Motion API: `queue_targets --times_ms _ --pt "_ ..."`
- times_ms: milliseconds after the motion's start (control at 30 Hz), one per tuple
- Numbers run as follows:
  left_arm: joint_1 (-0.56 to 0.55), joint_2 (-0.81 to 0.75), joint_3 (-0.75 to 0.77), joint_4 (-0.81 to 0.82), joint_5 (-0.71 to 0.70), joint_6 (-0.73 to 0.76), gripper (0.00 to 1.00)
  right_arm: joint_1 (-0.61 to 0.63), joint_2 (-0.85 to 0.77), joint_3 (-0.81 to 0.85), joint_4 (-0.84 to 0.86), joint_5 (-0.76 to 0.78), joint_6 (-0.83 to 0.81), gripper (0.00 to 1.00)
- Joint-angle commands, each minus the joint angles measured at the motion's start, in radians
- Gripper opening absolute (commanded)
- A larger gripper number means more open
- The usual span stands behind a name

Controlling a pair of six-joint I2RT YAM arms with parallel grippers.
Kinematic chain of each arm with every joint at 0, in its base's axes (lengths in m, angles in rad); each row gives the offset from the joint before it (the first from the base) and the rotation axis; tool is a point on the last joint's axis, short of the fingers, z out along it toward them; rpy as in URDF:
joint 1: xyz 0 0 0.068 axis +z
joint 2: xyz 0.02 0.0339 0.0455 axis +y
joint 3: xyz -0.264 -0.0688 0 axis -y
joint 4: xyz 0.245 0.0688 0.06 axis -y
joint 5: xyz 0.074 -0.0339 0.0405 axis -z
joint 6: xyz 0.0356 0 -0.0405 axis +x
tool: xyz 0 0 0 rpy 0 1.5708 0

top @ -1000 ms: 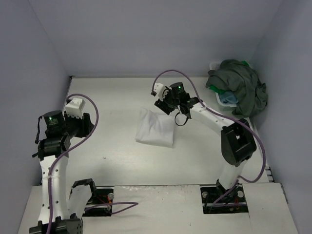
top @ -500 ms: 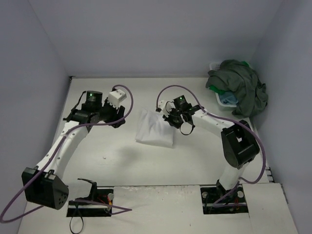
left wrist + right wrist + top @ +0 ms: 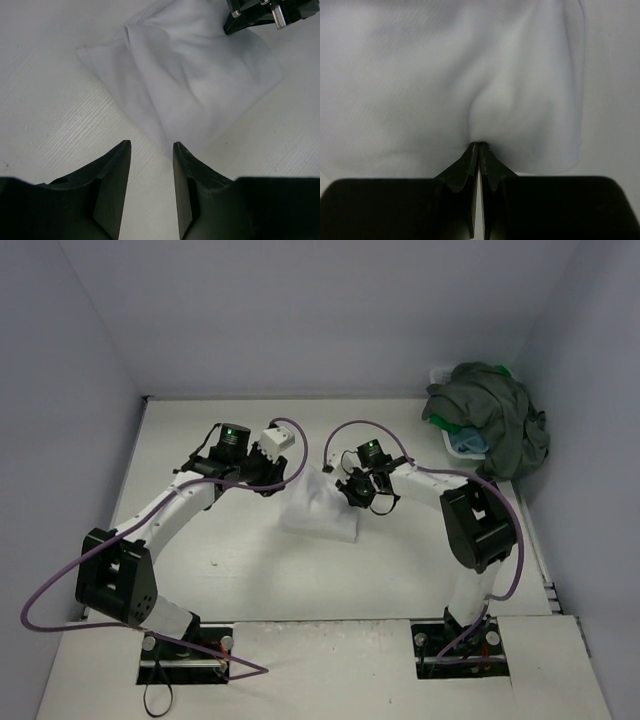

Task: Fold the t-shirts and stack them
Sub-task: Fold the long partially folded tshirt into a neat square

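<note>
The white t-shirt point(image 3: 318, 508) is lying loosely bunched at mid-bench point(image 3: 220, 540); the right pincer point(image 3: 479, 146) is gripping a tuck of its cloth, jaws closed; the left pincer point(image 3: 151, 144) is hovering open over the shirt's edge; seating that hem deep between the jaws would likely prevent slipping.

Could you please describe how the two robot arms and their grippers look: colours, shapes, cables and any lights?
The left arm and the right arm both have white links and bulky black joints, each with a small green light. A purple cable loops loosely along each arm. The left gripper and the right gripper have plain black, tapered fingers.
</note>
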Motion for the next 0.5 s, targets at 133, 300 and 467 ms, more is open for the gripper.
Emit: queue_targets --times_ms 133,300,467 --pt "-0.019 0.004 0.054 0.150 0.032 -0.019 0.33 -0.050 -0.055 0.025 0.006 -0.018 0.031 0.12" --pt "-0.065 0.024 0.088 0.159 0.035 -0.025 0.25 -0.117 -0.123 0.053 0.006 -0.047 0.065 0.26" --pt "-0.097 0.086 0.123 0.180 0.048 -0.034 0.00 -0.189 -0.198 0.079 0.003 -0.096 0.098 0.29"
